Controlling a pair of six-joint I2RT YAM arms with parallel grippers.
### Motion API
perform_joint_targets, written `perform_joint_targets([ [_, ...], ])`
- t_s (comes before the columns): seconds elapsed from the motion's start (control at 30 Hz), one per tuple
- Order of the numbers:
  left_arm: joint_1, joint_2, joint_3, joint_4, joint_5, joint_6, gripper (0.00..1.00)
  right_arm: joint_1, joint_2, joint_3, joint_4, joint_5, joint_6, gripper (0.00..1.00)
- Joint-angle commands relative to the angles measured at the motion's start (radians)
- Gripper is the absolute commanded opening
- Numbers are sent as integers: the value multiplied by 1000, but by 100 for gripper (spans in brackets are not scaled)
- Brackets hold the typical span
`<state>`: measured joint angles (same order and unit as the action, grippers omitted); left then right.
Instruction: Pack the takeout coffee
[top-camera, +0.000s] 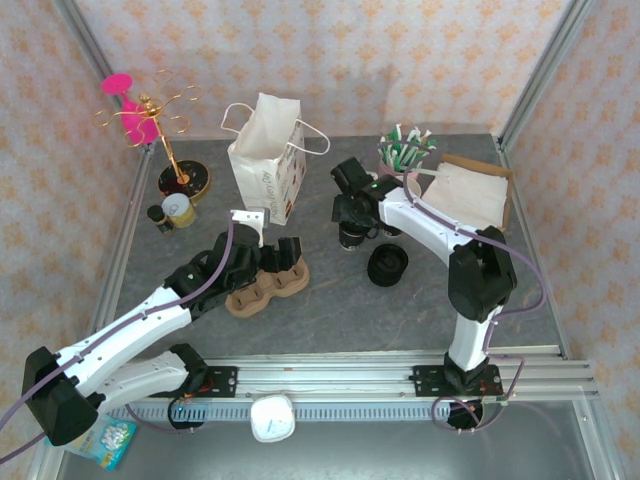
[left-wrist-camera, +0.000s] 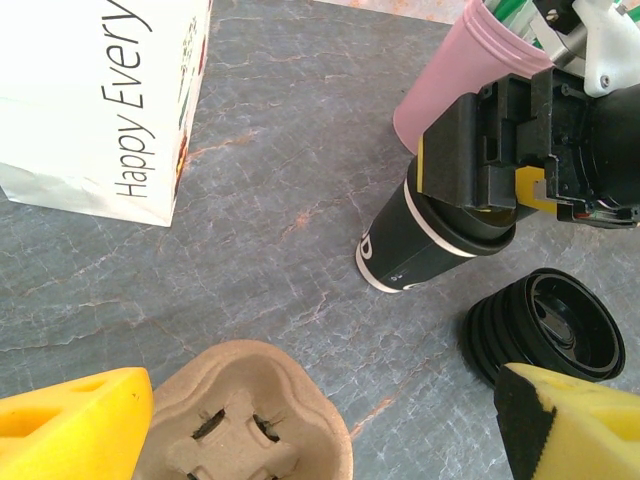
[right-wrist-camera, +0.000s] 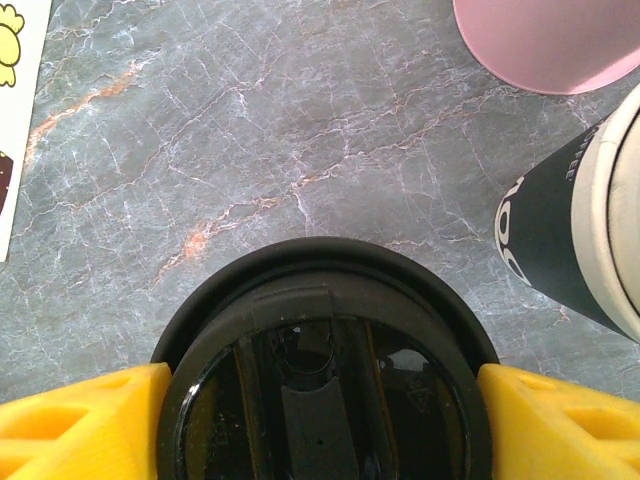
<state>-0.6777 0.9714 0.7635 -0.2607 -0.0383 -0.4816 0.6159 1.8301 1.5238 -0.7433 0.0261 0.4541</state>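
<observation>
Marble table (top-camera: 330, 310), right claw (right-wrist-camera: 320, 400) straddling takeout coffee (right-wrist-camera: 325, 365)

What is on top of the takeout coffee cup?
A black lid caps the takeout coffee cup, with the right gripper straddling its rim. The cup's contents are covered.

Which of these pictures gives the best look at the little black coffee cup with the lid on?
The left wrist view: the coffee cup shows from base to lid, the right hand straddling its top. The right wrist view shows just its lid from above; the top view shows it mostly hidden.
</observation>
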Motion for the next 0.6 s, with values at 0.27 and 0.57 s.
perform_joint_targets([
  [0.27, 10, -13, -5, 10, -30, 0, 90, 20, 60, -18, -77, 15, -15, 76],
  [0.57, 12, -17, -13, 9, -38, -3, 90, 41, 68, -14, -86, 29, -22, 79],
])
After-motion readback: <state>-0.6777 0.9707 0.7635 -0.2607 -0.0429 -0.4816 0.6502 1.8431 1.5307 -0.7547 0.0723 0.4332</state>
